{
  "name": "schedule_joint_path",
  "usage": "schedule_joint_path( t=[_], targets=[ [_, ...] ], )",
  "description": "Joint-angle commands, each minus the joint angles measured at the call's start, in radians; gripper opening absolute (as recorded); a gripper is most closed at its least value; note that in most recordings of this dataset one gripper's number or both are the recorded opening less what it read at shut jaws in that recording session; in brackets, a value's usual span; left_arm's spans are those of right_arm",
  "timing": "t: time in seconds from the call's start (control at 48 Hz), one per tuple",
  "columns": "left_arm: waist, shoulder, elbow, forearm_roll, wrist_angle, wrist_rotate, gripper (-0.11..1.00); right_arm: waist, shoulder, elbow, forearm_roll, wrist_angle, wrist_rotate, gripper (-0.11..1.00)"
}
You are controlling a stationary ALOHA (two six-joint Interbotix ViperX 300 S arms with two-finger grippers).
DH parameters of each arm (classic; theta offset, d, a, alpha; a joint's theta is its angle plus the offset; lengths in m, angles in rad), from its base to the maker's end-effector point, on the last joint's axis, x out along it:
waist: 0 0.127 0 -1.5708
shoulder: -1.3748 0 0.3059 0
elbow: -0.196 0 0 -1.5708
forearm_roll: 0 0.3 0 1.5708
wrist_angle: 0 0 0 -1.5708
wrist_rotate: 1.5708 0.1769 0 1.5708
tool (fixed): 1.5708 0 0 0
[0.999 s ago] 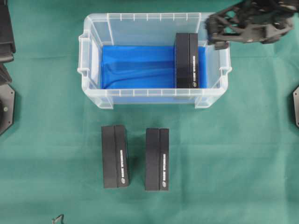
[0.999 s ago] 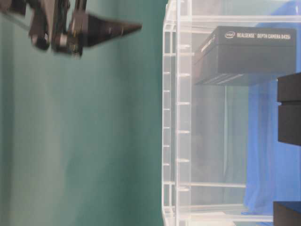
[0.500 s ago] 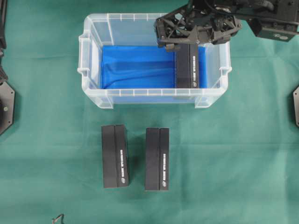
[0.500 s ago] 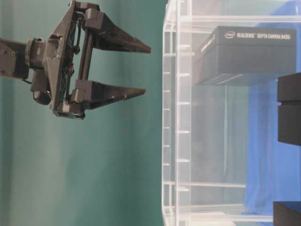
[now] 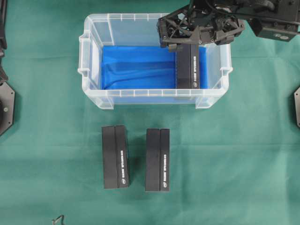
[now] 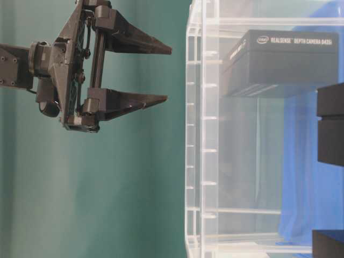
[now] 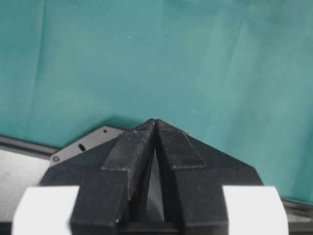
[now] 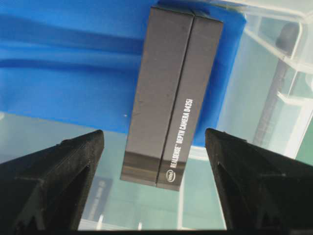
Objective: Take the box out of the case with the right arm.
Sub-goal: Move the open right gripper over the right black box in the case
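A green cloth (image 5: 243,154) covers the table. Two black boxes lie on it side by side, near but apart: a left box (image 5: 115,156) and a right box (image 5: 157,160), both lengthwise.

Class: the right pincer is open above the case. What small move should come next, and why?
Probably lower straight down. The right pincer hangs open above the case, its fingers either side of the black box standing on the blue sheet, not yet touching it.
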Motion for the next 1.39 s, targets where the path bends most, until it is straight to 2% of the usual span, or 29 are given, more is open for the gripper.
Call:
schedule_joint_path(
  t=[0.0,1.374],
  targets=[
    [0.002,0.003,-0.014,0.003,-0.005,0.000,0.11,0.002,-0.015,-0.018,-0.003,0.002,0.000,0.88],
    [0.002,0.006,-0.014,0.003,-0.005,0.000,0.11,0.002,-0.015,0.015,-0.006,-0.011,0.003,0.88]
  ],
)
